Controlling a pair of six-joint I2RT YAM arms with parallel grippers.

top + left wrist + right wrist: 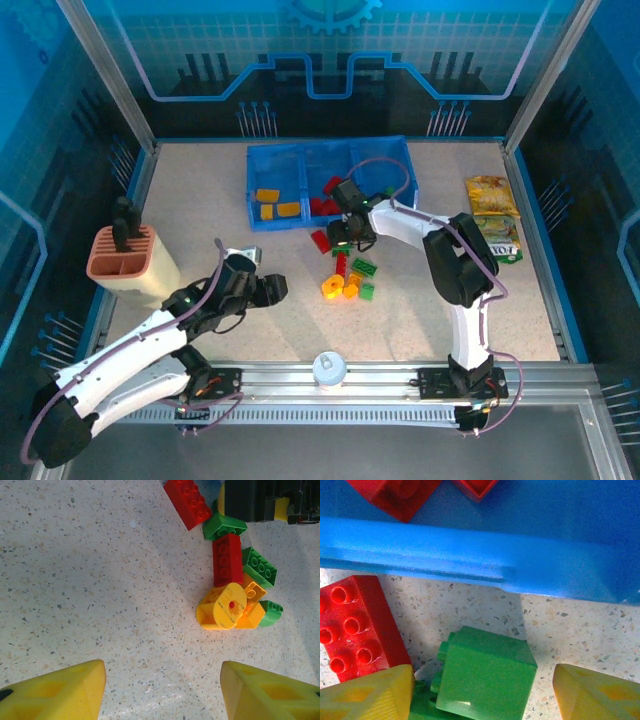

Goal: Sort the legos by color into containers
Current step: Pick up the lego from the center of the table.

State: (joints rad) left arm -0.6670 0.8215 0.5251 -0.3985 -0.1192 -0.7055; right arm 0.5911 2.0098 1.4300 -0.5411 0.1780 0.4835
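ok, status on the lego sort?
Left gripper open, empty, short of the loose pile. Right gripper open, straddling a green brick beside the tray wall. Red brick close beside one finger.

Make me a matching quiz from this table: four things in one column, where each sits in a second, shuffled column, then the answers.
1. terracotta slotted holder
2. yellow-green snack packets
3. translucent blue three-compartment plastic tray
4. round yellow plastic brick with a red mark

a. far middle of the table
b. table's left side
c. loose brick pile, mid-table
d. table's right side

Pairs: 1-b, 2-d, 3-a, 4-c.
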